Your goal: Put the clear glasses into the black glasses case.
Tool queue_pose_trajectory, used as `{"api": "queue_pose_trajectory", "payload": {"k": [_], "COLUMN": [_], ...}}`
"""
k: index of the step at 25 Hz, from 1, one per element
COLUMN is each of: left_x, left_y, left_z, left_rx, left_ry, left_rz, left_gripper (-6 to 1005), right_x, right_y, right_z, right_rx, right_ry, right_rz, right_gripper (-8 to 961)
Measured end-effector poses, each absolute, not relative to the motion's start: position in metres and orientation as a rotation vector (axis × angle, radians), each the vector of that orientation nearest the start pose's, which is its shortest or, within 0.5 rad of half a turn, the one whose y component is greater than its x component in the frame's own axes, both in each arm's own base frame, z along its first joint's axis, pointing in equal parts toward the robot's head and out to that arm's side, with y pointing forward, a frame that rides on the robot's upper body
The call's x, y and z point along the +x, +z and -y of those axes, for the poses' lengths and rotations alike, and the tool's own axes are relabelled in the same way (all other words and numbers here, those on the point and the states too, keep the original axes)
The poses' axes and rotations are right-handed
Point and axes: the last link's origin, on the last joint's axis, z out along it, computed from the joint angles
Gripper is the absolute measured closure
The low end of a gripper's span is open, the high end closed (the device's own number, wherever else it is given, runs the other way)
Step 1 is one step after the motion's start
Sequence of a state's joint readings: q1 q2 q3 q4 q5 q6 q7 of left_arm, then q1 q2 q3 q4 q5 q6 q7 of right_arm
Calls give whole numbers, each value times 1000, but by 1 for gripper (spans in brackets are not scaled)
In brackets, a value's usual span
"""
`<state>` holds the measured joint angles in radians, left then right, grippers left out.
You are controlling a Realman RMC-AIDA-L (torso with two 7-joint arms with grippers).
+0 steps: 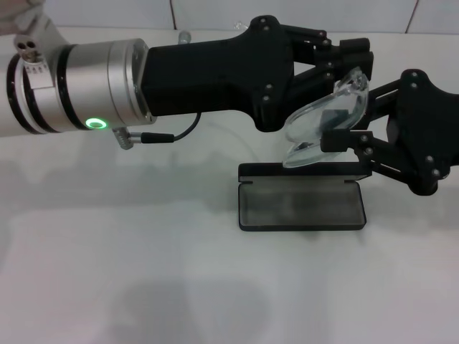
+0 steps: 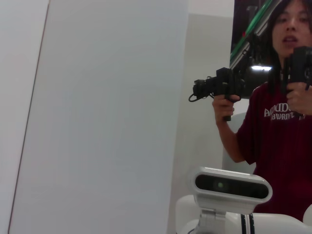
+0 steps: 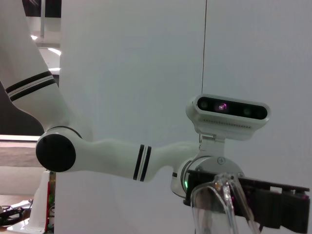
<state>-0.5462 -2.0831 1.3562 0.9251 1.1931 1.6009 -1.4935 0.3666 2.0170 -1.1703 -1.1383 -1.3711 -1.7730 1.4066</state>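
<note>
Both arms meet over the white table (image 1: 107,287): the left gripper (image 1: 351,61) reaches across from the left, the right gripper (image 1: 351,140) comes in from the right, and the clear glasses (image 1: 323,118) sit tilted in the air between them, held above the case's raised lid. Right gripper pinches the glasses low on the frame; whether the left gripper's fingers grip the frame or merely lie against it cannot be told. The black glasses case (image 1: 301,204) lies open on the table just below, grey lining up, nothing in it.
</note>
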Motion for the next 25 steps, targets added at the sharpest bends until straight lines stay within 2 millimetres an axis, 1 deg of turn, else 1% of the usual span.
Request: {"api": "queue_pose_trajectory", "payload": {"k": [9, 15, 16, 25], "left_x": [-103, -111, -115, -131], "left_y": [-4, 3, 8, 26], "left_z": [-318, -325, -328, -333], "left_rx": [-2872, -2786, -2734, -2567], "left_ry": [-1429, -1488, -1529, -1614], "left_rz": [155, 233, 263, 309], "left_gripper": [886, 886, 886, 886], "right_x": [159, 160, 161, 164], "right_y": [54, 54, 55, 60], "right_z": [-290, -289, -288, -284], "right_rx": [-2841, -2840, -2837, -2796], "right_ry": [1164, 1176, 1180, 1240], "right_rz": [138, 139, 137, 171], "right_gripper": [855, 856, 857, 858]}}
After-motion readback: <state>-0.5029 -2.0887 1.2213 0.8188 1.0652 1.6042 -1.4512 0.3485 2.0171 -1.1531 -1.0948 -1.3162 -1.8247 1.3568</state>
